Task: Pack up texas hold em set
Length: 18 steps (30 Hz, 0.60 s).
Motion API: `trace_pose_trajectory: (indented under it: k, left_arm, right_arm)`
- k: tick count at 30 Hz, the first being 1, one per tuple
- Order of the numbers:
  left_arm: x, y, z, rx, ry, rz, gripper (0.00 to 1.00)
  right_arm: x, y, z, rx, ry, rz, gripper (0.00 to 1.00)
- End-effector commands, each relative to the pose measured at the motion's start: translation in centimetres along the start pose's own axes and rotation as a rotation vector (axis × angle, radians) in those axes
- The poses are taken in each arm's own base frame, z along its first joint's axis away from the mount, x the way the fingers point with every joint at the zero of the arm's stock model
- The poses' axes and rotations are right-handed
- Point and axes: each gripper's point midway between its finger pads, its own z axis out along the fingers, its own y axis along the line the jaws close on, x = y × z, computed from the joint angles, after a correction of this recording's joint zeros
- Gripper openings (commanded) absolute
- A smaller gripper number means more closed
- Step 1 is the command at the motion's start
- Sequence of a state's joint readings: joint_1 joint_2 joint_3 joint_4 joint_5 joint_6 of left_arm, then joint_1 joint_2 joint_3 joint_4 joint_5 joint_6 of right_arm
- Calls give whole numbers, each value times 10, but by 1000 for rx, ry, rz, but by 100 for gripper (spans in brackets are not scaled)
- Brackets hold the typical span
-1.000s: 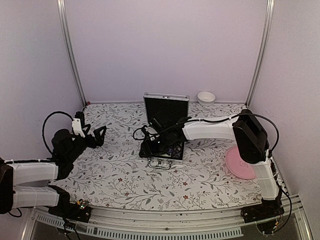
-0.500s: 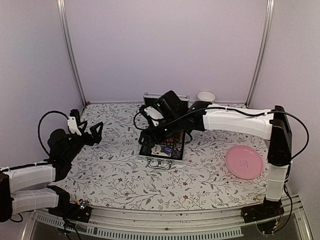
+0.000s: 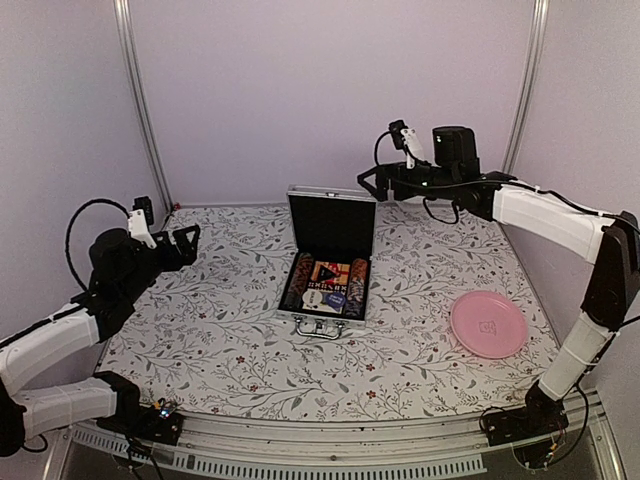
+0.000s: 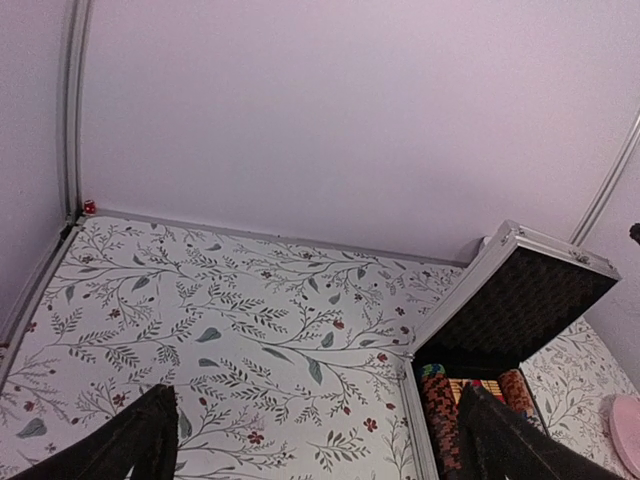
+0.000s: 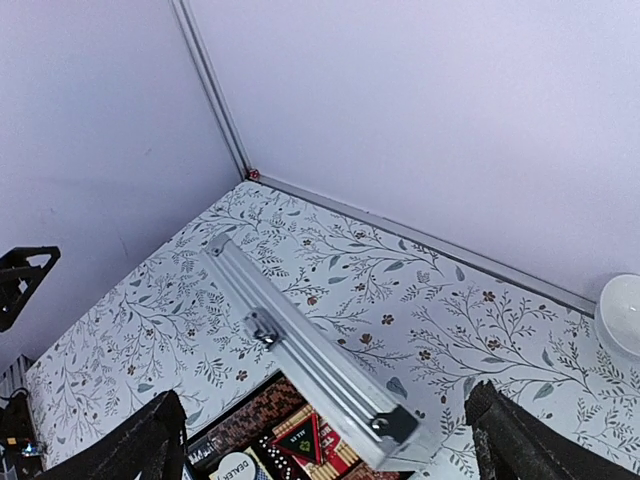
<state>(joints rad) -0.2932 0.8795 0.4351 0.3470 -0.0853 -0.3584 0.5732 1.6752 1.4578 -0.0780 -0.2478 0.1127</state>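
Note:
The silver case (image 3: 331,215) stands open mid-table, its black-lined lid upright. Its tray holds dark chip stacks (image 3: 298,282), card decks (image 3: 328,272), a black triangle (image 5: 318,440) and a blue disc (image 3: 335,298). The metal handle (image 3: 320,327) faces the near edge. My right gripper (image 3: 378,185) is open and empty, high above the table in front and right of the lid; its wrist view looks down on the lid's top edge (image 5: 310,350). My left gripper (image 3: 180,245) is open and empty, left of the case, with the lid (image 4: 520,300) at that view's right.
A pink plate (image 3: 488,324) lies on the floral table at the right. A white bowl (image 5: 622,315) sits at the back right, hidden behind my right arm in the top view. Metal frame posts (image 3: 140,100) stand at the back corners.
My right arm has pulled out of the case and risen to the back right, leaving the contents uncovered. My left gripper has drifted slightly back and left.

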Motion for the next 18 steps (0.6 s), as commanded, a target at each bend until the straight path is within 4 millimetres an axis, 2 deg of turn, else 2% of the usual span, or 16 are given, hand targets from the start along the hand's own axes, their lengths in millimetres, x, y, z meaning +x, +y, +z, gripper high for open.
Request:
trace_pose_trajectory:
  k: [1,2,4,11,18]
  left_arm:
    - [18,11,-3,-51,93,-32,97]
    - [18,11,-4,-53,93,-41,97]
    - [17,12,-5,-57,92,-61,97]
    - [11,9,-5,-50,82,-81,97]
    - [11,11,-8,-61,93,-74,97]
  right_arm:
    - [-8,-38,-6,-66,-41,158,99]
    - [-4,-46,-5,-87,-31,206,99]
    - [4,-48,2,-125,-10,238,100]
    - [12,-39,32,-298,45,224,99]
    - [24,-35,49,-384,87,200,99]
